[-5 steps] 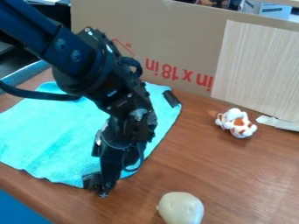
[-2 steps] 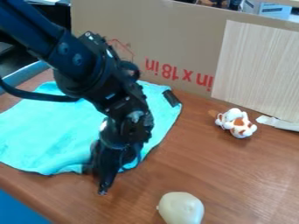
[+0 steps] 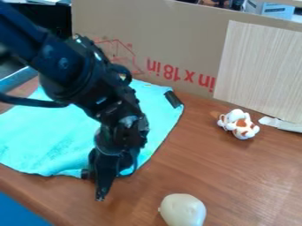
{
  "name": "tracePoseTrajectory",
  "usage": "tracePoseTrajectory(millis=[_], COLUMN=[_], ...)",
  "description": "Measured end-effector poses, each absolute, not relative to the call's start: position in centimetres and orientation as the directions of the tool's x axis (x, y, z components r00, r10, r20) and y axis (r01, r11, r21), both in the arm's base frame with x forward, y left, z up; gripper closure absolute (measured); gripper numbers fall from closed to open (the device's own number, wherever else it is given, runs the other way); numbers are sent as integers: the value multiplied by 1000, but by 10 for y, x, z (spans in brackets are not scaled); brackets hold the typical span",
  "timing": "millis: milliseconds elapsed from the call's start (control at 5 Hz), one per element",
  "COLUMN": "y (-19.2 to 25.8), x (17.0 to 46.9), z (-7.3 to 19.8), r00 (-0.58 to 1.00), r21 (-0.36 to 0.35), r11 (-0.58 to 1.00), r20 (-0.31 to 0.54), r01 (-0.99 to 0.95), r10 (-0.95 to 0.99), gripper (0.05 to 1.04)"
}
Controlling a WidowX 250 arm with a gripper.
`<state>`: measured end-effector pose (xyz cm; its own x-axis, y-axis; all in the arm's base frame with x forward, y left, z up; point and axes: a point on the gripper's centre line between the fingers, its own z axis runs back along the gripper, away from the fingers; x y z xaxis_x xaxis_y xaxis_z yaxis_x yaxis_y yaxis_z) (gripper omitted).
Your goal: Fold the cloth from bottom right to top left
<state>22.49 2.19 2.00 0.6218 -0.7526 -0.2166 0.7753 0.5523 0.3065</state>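
- The black gripper (image 3: 99, 189) points down near the bottom edge of the cloth, left of the middle of the view. It is closed, but I can't tell if it has hold of the cloth. Its lowest tip is over the brown wood in front of that edge.
- The big black arm (image 3: 73, 73) comes in from the top left corner. It slants down over the cloth and hides some of it.
- A black cord (image 3: 32, 102) hangs by the arm and runs off at the left side.
- The bright blue-green cloth (image 3: 50, 132) is spread out on the left and middle of the table, under and behind the gripper. It is not folded in half.
- A small black piece (image 3: 173, 99) is at the top right edge of the cloth.
- The table (image 3: 218, 176) is brown, like wood.
- A pale, round lump (image 3: 183, 210) sits at the bottom, to the right of the gripper and apart from it.
- A little white and orange toy (image 3: 238, 124) sits on the right, apart from the cloth.
- A white strip (image 3: 282, 124) is just past the toy, at the right side.
- A tan cardboard wall (image 3: 177, 39) with red marks stands up behind the cloth.
- A light board (image 3: 259, 70) with thin stripes stands in front of the cardboard, on the right.
- Something blue (image 3: 17, 212) is in the bottom left corner.
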Motion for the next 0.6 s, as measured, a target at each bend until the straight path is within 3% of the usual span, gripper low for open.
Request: tracePoseTrajectory(millis=[600], y=[-17], x=[192], z=[40], r00=[535], r21=[225], r11=[498], r20=[-147], r01=[837], r10=[-832], gripper=[1029])
